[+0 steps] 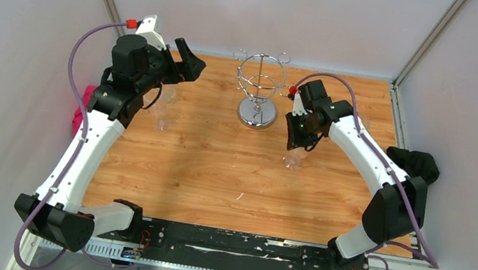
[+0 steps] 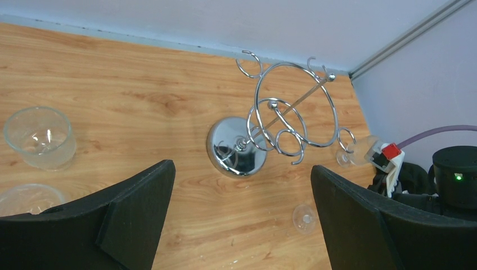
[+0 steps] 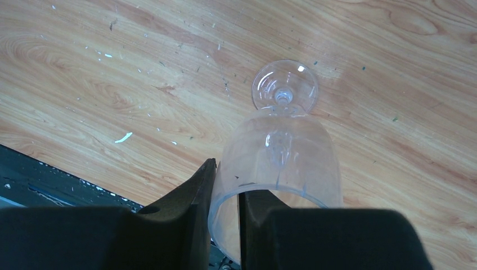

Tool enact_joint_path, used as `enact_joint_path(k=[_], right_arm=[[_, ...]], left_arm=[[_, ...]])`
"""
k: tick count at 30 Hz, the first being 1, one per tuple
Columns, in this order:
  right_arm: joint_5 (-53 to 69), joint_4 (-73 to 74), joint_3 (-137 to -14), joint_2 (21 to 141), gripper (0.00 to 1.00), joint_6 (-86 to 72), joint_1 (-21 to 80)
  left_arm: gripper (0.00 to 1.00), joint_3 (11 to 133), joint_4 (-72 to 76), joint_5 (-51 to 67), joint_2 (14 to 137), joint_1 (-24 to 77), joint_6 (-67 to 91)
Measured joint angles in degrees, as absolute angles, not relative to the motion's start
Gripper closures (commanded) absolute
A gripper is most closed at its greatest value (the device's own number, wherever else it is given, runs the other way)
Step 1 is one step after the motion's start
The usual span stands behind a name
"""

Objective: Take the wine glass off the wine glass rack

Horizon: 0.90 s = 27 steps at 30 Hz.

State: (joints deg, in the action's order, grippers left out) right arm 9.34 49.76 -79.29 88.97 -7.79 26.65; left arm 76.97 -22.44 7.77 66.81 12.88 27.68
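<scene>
Rim of wine glass (image 3: 281, 152) pinched by right end effector (image 3: 225, 191), one finger inside bowl; left end effector (image 2: 242, 169) wide open, empty.

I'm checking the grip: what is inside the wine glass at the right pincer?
One finger of the right pincer reaches inside the wine glass, clamping its wall; otherwise it looks empty. The near rim is partly hidden behind the pincer.

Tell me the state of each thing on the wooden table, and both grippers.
Shiny chrome wire wine glass rack: upright, hooks look empty.
Clear wine glass: upright, rim pinched by right gripper.
Left gripper: open, empty.
Second clear glass, far left: standing upright, free.
</scene>
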Motion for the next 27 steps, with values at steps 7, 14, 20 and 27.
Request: enact_joint_path(k=[7,14,20,27], right_arm=[[7.4,51.9,-80.8,89.0,0.75,-8.0,27.4],[3.8,53.2,-83.4,89.0,0.67,-7.9,28.7],[2.9,53.8,-83.5,89.0,0.67,-7.9,28.9],[2.9,54.1,-83.9,89.0,0.67,-8.0,28.9]], left_arm=[[0.03,76.9,-22.4,7.8,66.8,12.9,27.7],[0.03,76.9,-22.4,7.8,66.8,12.9,27.7],[0.03,76.8,-22.4,7.8,66.7,12.9,27.7],[0.03,76.8,-22.4,7.8,66.7,12.9,27.7]])
